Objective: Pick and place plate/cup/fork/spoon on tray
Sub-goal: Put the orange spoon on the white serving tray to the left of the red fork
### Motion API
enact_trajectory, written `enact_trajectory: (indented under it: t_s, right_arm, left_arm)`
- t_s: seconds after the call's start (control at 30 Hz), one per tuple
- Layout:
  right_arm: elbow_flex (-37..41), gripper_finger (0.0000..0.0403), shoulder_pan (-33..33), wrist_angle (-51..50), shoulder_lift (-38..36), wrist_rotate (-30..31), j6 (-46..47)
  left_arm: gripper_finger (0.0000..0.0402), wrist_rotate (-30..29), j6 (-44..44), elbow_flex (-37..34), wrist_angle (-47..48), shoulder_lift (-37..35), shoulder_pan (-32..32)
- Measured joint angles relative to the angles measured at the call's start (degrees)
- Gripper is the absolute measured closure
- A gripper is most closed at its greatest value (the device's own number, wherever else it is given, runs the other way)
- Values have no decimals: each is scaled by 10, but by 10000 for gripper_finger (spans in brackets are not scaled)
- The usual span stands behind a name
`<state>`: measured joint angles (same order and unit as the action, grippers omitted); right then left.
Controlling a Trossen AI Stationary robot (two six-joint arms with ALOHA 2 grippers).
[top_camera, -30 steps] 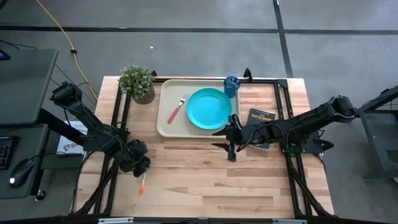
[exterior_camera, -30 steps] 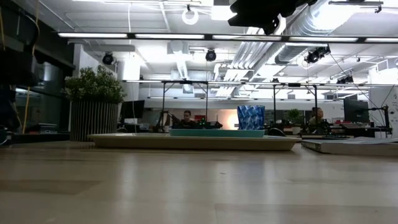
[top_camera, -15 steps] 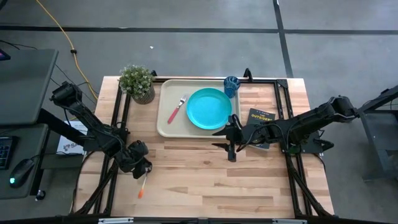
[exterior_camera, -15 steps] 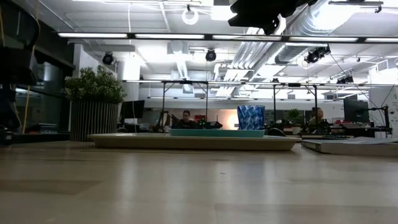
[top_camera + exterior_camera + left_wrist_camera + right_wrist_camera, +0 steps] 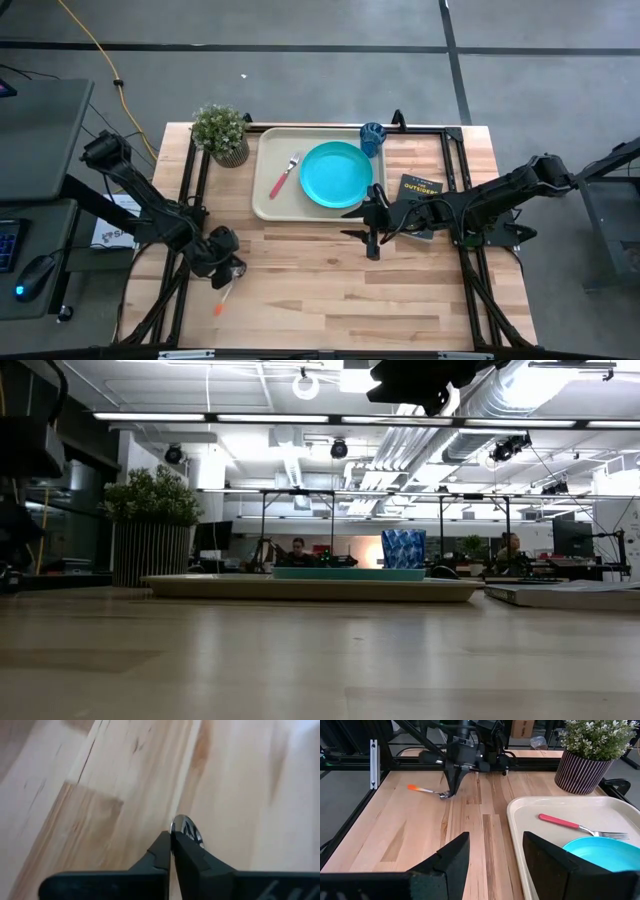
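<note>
Near the table's front-left corner, the left gripper [image 5: 229,277] has its fingers pinched on the spoon [image 5: 428,790] at the bowl end, the orange handle trailing free. Plate [image 5: 335,174], fork [image 5: 285,175] and cup [image 5: 372,134] sit on the tray [image 5: 262,200], so 1 item remains. Beside the tray's front edge, the right gripper [image 5: 490,851] waits, partly open and empty.

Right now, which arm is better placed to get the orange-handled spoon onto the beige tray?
Left. The left gripper is shut on the orange-handled spoon by its bowl. The right gripper waits open beside the beige tray.
</note>
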<state>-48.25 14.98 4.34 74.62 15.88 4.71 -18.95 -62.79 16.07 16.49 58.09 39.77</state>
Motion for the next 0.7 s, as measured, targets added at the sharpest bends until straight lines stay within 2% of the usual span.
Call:
enact_trajectory:
  t_s: [0.17, 0.3, 0.57, 0.7]
  right_arm:
    - [0, 226, 0, 0, 0, 0, 0]
    - [0, 226, 0, 0, 0, 0, 0]
    - [0, 226, 0, -1, 0, 0, 0]
    - [0, 226, 0, -1, 0, 0, 0]
  left_arm:
    - [401, -13, 40, 33, 5, -29, -9]
    - [402, -18, 91, 70, 8, -52, -41]
    - [401, -58, 177, 176, 66, -59, -153]
    - [401, -85, 257, 240, 90, -58, -224]
